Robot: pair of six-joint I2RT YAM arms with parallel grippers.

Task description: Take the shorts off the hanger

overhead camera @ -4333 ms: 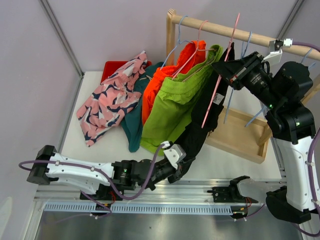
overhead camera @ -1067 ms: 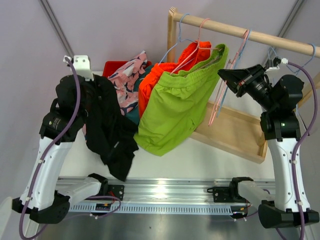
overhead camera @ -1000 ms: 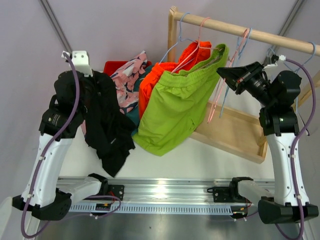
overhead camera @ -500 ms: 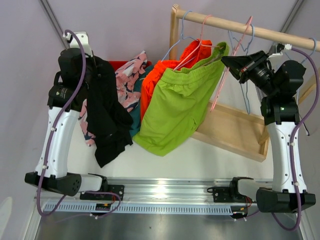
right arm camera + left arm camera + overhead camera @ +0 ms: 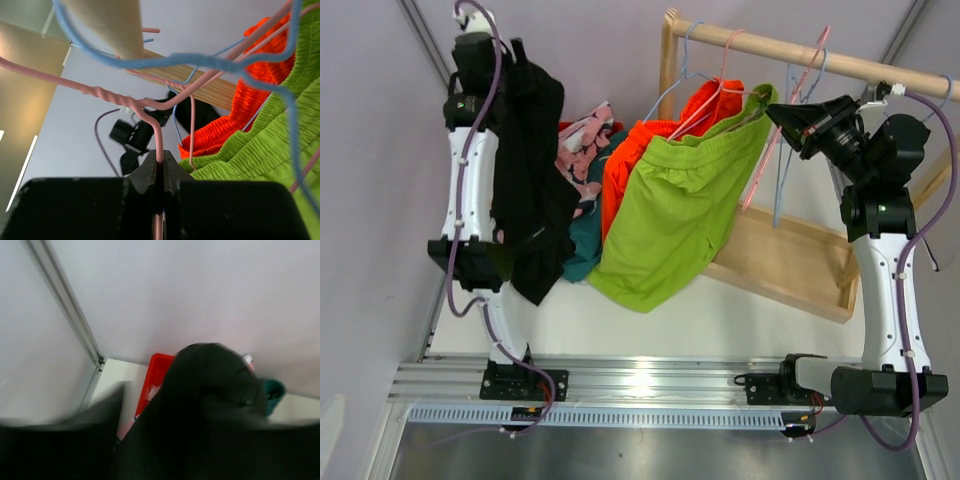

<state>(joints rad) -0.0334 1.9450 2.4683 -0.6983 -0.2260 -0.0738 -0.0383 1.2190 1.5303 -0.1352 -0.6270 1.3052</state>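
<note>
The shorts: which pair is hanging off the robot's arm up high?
The black shorts. They dangle from the upright left arm; the green shorts and orange shorts hang from the wooden rail; the pink shorts and teal shorts lie on the table.

Black shorts (image 5: 530, 190) hanging as matt, limp cloth. Lime green shorts (image 5: 670, 220) below wooden rail (image 5: 770, 50) showing crinkled elastic waistband, smooth matt fabric. Orange shorts (image 5: 630, 165) beside them looking ribbed at waistband. Rail showing pale, bare, smooth wood. Pink hanger (image 5: 158, 142) on rail appearing as thin glossy wire, twisted at neck. Table (image 5: 720, 320) under rail looking matt white.
</note>
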